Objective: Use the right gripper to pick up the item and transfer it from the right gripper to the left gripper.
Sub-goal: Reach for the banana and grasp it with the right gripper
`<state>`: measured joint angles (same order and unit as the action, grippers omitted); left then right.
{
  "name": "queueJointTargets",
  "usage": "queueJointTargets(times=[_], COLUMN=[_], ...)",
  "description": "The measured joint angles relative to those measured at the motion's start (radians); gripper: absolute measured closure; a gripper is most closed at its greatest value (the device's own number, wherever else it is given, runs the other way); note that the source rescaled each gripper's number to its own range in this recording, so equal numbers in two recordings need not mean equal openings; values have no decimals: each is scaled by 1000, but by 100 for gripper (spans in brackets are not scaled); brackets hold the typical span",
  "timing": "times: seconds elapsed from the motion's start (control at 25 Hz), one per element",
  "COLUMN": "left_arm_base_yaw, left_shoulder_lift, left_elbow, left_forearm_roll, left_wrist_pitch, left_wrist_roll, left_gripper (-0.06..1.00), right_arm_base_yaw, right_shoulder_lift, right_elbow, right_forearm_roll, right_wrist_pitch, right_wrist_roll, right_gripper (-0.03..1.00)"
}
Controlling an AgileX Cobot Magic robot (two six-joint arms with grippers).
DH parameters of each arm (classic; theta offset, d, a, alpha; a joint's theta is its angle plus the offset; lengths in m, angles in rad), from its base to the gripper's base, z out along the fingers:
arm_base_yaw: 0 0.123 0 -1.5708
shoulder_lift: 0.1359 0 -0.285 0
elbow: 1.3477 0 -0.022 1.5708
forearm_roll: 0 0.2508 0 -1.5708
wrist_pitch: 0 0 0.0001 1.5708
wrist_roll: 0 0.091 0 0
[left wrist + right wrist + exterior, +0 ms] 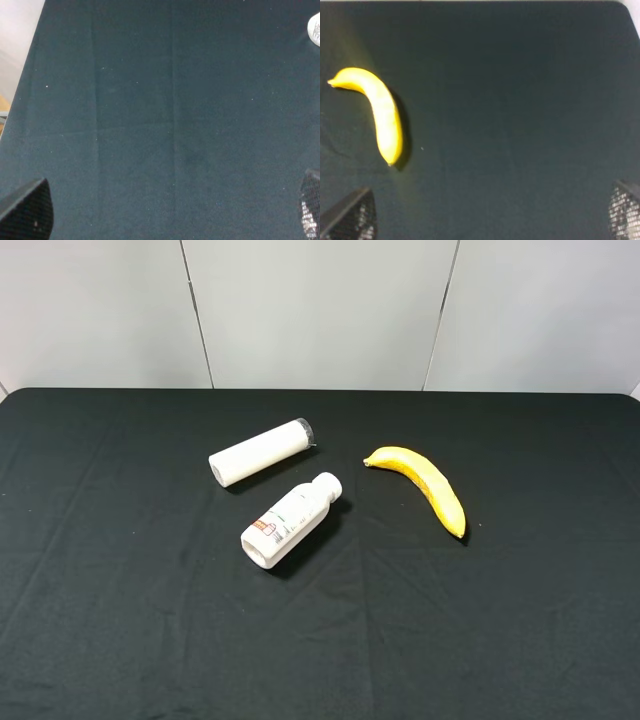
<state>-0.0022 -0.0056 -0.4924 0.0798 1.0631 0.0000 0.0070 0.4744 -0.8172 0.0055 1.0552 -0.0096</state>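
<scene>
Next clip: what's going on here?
Nothing is being handled yet. A banana lies on the black table, right of a white tube and a white capped bottle. Both grippers are open and empty: the right gripper has the banana ahead and off to one side, the left gripper hangs over cloth. The pickup has not begun.

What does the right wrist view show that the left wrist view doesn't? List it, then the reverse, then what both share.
Only the right wrist view: the banana, lying free on the cloth, and the right gripper. Only the left wrist view: a sliver of the white tube at the frame edge, and the left gripper. Both: black cloth and wide-open, empty jaws.
</scene>
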Motion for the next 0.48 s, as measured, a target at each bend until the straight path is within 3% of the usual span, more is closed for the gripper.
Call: queueJointTargets(times=[0.48], left_arm_base_yaw=[0], left_shoulder_lift=[0], left_elbow=[0], left_forearm_roll=[0], left_wrist_pitch=[0], left_wrist_roll=[0], left_gripper=[-2], right_arm_base_yaw=[236], right_shoulder_lift=[468], right_elbow=[-187], right_forearm_roll=[-5], right_wrist_pitch=[-1], right_wrist_roll=[-25], right_gripper=[-3])
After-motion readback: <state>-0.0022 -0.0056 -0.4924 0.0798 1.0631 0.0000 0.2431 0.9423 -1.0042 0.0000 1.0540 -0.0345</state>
